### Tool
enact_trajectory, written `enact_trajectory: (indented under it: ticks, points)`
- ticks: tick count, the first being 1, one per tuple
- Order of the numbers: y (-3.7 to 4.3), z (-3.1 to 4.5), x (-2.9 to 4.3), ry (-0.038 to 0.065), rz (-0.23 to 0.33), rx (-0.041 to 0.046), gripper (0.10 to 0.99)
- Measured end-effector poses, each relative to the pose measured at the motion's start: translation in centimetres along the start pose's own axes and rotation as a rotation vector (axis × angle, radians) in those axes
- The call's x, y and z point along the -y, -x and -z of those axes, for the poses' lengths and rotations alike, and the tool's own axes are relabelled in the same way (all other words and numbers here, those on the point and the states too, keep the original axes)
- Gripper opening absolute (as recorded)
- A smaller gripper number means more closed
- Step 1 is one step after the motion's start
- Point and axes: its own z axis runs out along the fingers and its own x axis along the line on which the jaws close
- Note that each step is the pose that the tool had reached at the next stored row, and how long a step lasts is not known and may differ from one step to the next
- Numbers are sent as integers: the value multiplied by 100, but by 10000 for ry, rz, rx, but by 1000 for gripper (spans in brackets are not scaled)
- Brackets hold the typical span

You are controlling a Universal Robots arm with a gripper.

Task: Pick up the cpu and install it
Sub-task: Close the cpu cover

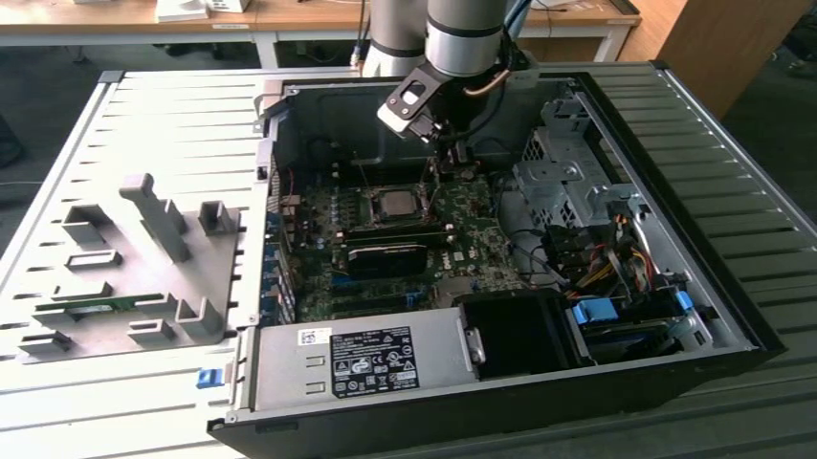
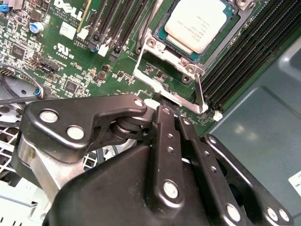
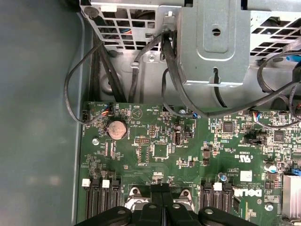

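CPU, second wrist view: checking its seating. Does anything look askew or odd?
Nothing stands out: the cpu lies flat inside the socket frame, its edges parallel to the frame's.

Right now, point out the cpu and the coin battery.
cpu (image 2: 197,23): second wrist view, middle of its silver top.
coin battery (image 3: 116,128): first wrist view, centre of its round face.

An open computer case (image 1: 344,124) lies on the slatted table (image 1: 166,124). The robot arm (image 1: 462,38) reaches into it. The gripper (image 1: 450,164) hangs low over the green motherboard (image 1: 473,239), just beside the cpu (image 1: 393,203), toward the exterior view's right. The cpu sits in its socket (image 1: 366,214). On the exterior view's left, a grey fixture (image 1: 153,249) lies outside the case.
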Motion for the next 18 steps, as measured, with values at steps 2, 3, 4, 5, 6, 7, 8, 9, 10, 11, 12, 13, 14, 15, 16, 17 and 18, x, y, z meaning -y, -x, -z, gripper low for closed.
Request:
enact_trajectory:
  ticks: [2,3,4,5,6,7,8,9,10,11,12,13,14,15,16,17,18]
  points:
    - [0,0,4,0,0,0,106]
    - [0,0,6,0,0,1,106]
    - [0,0,8,0,0,1,106]
    - [0,0,10,-1,0,1,106]
    - [0,0,11,0,0,1,106]
    - [0,0,13,-1,0,1,106]
    - [-1,-1,14,0,0,1,106]
    - [-1,-1,16,-1,0,1,106]
    - [-1,-1,18,0,0,0,106]
    - [-1,-2,20,0,-1,1,106]
    - [-1,-2,22,0,0,1,106]
    - [-1,-2,25,-1,0,1,106]
    - [-1,-3,26,0,0,1,106]
    - [-1,-3,27,0,1,1,106]
    - [-1,-3,29,0,0,1,106]
    - [-1,-4,31,0,0,1,106]
    - [-1,-5,37,0,0,1,106]
